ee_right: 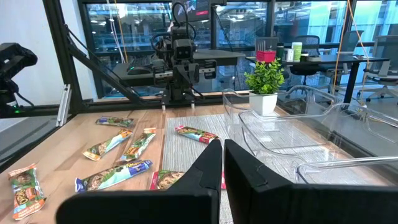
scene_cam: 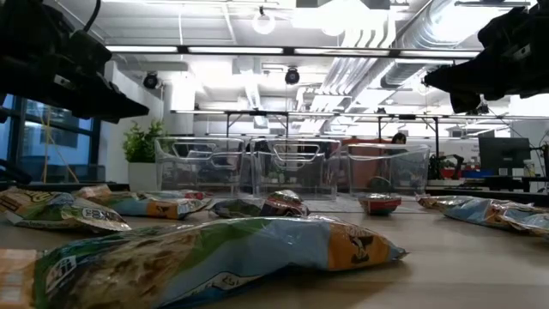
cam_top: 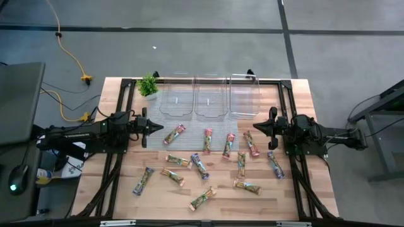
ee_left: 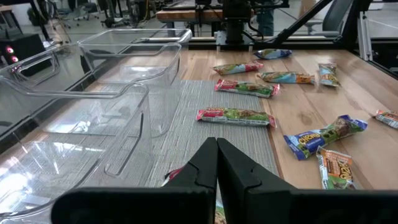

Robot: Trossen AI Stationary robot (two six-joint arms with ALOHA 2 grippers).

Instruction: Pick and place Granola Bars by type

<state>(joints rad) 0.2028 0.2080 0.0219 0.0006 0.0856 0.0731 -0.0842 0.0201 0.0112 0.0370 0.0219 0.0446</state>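
About a dozen wrapped granola bars lie flat on the wooden table (cam_top: 297, 101) and the grey mat (cam_top: 218, 129). The pink ones (cam_top: 175, 133) (cam_top: 207, 140) (cam_top: 229, 145) (cam_top: 252, 143) lie nearest the bins. Blue/purple ones (cam_top: 199, 166) (cam_top: 143, 180) (cam_top: 275, 164) and green/tan ones (cam_top: 172, 176) (cam_top: 202, 198) (cam_top: 247, 186) lie nearer the front. My left gripper (cam_top: 161, 128) is shut and empty, above the table beside the leftmost pink bar; its closed fingers show in the left wrist view (ee_left: 217, 162). My right gripper (cam_top: 254, 128) is shut and empty, above the rightmost pink bar; it also shows in the right wrist view (ee_right: 222, 162).
Three clear plastic bins (cam_top: 177, 101) (cam_top: 210, 101) (cam_top: 244, 98) stand side by side at the far edge. A small potted plant (cam_top: 149, 85) stands at the far left corner. Black frame rails (cam_top: 287, 94) run along both sides of the table.
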